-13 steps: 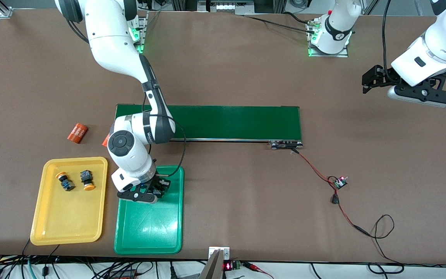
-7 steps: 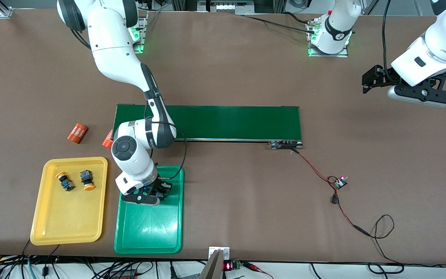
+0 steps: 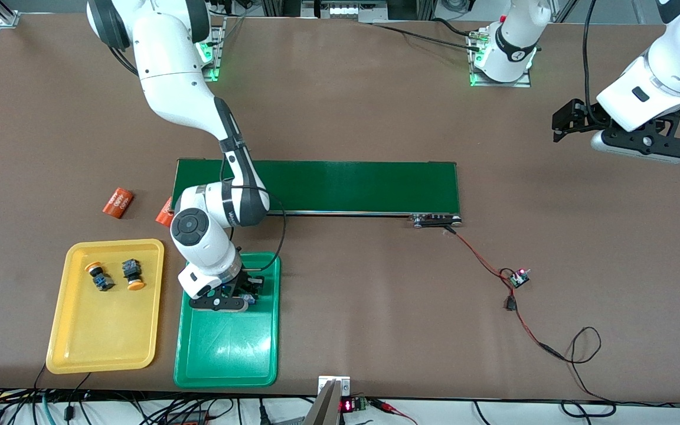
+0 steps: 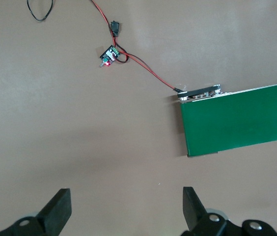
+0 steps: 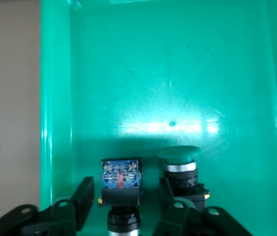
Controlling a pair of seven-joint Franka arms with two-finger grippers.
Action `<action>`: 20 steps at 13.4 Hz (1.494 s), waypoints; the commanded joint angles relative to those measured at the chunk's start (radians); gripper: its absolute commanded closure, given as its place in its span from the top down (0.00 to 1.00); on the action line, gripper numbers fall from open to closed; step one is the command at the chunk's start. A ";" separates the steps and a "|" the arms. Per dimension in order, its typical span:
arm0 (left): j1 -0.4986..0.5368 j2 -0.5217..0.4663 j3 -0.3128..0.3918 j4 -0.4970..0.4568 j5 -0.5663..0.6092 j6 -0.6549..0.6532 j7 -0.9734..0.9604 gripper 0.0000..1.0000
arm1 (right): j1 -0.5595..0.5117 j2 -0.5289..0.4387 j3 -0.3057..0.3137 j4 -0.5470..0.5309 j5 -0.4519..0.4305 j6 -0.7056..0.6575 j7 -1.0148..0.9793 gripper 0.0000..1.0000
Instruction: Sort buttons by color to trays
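Observation:
My right gripper is low inside the green tray, at its end farthest from the front camera. Its jaws stand open around a button with a dark blue body, a gap showing on each side; the cap is hidden. A second button with a green cap stands just beside one finger. In the yellow tray lie two yellow-orange buttons. My left gripper waits open and empty above bare table at the left arm's end, also seen as my left gripper.
A long dark-green conveyor belt lies across the middle. Two orange cylinders rest on the table near its right-arm end. A red-black wire runs from the belt to a small circuit board.
My right gripper sank a little into the green tray and its jaws opened, letting go of the button between them. The left arm has not moved.

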 commanded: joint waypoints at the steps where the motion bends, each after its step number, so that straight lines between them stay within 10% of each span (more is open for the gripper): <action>1: -0.001 0.007 0.004 0.026 -0.012 -0.025 0.016 1.00 | -0.011 -0.053 0.004 0.017 0.018 -0.117 -0.021 1.00; 13: -0.001 0.007 0.004 0.026 -0.012 -0.027 0.014 1.00 | -0.011 -0.332 -0.203 0.024 -0.043 -0.684 -0.033 1.00; 20: -0.001 0.007 0.004 0.026 -0.012 -0.027 0.014 1.00 | -0.049 -0.499 -0.294 -0.008 -0.148 -0.764 -0.234 1.00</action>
